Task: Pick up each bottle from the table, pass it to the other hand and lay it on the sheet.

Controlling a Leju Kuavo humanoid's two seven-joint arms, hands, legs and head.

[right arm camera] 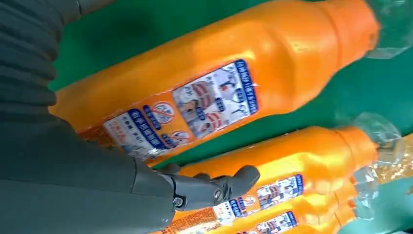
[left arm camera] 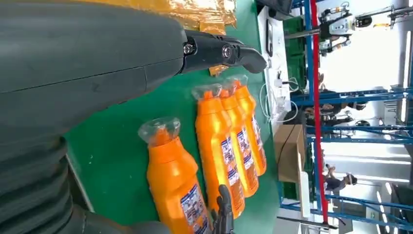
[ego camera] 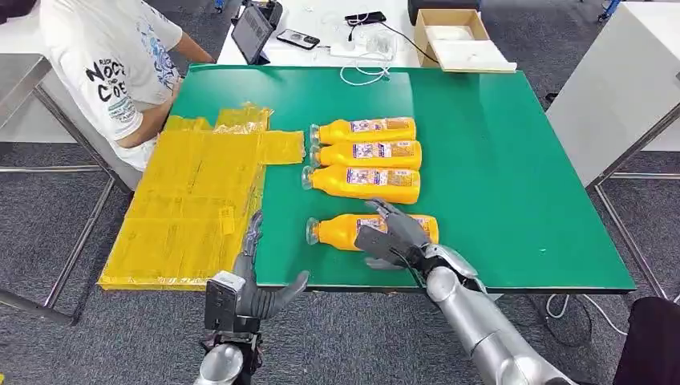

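The right hand (ego camera: 394, 237) is lying over the label end of the nearest orange bottle (ego camera: 345, 232), fingers draping it but not yet clamping; I cannot tell whether it is holding. The left hand (ego camera: 255, 282) is waiting at the green worktop (ego camera: 513, 184) edge, fingers apart, empty. Four orange bottles are lying on the worktop: three in a row (ego camera: 365, 157), one apart. None is lying on the yellow sheet (ego camera: 192, 208). The bottles are probably rigid, smooth, slippery plastic, fairly heavy if full; gripping mid-body looks safest.

Probably a workshop: blue racking (left arm camera: 350, 92).
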